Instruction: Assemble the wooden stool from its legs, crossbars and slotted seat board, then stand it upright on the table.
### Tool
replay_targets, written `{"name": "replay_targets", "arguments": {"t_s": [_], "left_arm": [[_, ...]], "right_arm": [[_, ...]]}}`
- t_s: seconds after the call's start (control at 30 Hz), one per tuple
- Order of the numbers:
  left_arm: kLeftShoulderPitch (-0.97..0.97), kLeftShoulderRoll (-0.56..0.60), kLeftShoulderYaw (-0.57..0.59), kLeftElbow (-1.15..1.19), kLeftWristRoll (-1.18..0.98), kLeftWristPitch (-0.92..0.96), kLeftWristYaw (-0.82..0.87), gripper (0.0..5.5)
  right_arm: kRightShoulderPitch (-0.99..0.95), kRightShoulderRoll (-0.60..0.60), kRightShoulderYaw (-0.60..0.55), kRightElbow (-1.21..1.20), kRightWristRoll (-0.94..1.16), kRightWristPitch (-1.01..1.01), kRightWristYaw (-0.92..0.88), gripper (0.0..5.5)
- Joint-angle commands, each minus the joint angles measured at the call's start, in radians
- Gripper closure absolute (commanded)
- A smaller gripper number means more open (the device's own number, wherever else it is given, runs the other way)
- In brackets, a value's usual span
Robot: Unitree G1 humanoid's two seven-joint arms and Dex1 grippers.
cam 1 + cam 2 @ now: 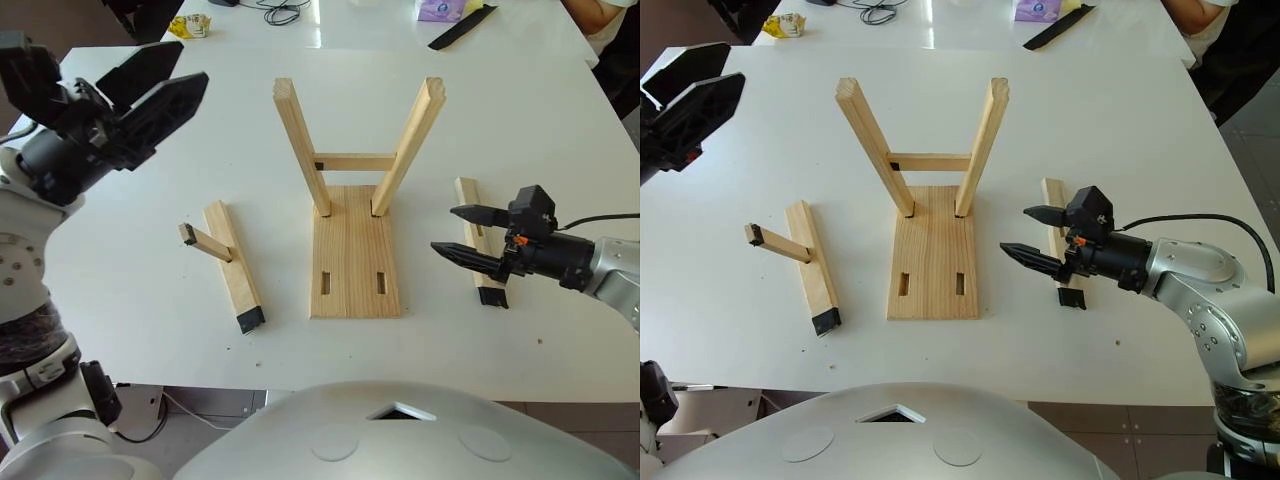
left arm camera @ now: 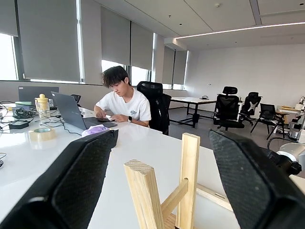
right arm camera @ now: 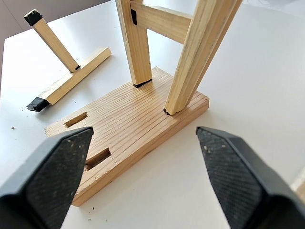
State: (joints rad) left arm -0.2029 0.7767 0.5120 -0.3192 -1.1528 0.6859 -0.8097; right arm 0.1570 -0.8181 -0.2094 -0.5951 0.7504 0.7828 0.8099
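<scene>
**Next leg: take the loose one on your right**

Your right fingers [image 1: 465,257] are spread wide and hold nothing. They sit low over the counter [image 1: 120,300], tips pointing toward the seat board [image 1: 355,270], and the right loose leg [image 1: 466,195] lies on the counter beneath them. Your left fingers [image 1: 165,95] are also spread and empty, raised well above the counter on the far left.

The seat board lies flat in the middle. Two standing legs [image 1: 300,140] are already seated in its far slots, splayed apart and tied by a crossbar [image 1: 355,161]. The two near slots [image 1: 326,283] are open. To the left of the board lies the left loose leg [image 1: 232,260], with a short crossbar stub [image 1: 208,242] sticking out of its side.

The stool looks about half built, and the step in hand is probably the right loose leg.

- Turn the wrist so the fingers straddle the leg across its width, not along it.
- Grip near the middle, so it does not swing when lifted.
- I cannot tell which end is shaped for the slot. The black-capped end is likely the slot end, so check before you commit.
- Bring it down over the near right slot at the same splay as the standing legs.
- Steady the board with your left fingers, as a sideways push could slide it.
- Leave room for the stub to meet this leg.
</scene>
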Motion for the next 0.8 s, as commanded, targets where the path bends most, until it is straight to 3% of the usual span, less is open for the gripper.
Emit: {"name": "replay_targets", "arguments": {"t_s": [0.03,0.27,0.57,0.8], "left_arm": [[0.037,-0.022,-0.030,-0.036,0.032,-0.005,0.018,1.84],[0.134,-0.016,-0.056,-0.103,0.064,0.042,0.049,1.84],[0.097,0.111,-0.053,-0.245,-0.262,0.248,0.236,1.84],[0.254,0.228,-0.068,-0.259,-0.186,0.318,0.094,1.84]], "right_arm": [[-0.053,0.019,0.043,0.033,-0.020,-0.025,0.001,1.51],[-0.072,0.020,0.048,0.043,-0.028,-0.044,0.008,1.51],[0.065,0.085,-0.009,-0.057,-0.018,-0.053,-0.085,1.51],[0.174,0.133,-0.050,-0.147,-0.002,-0.052,-0.157,1.51]]}}
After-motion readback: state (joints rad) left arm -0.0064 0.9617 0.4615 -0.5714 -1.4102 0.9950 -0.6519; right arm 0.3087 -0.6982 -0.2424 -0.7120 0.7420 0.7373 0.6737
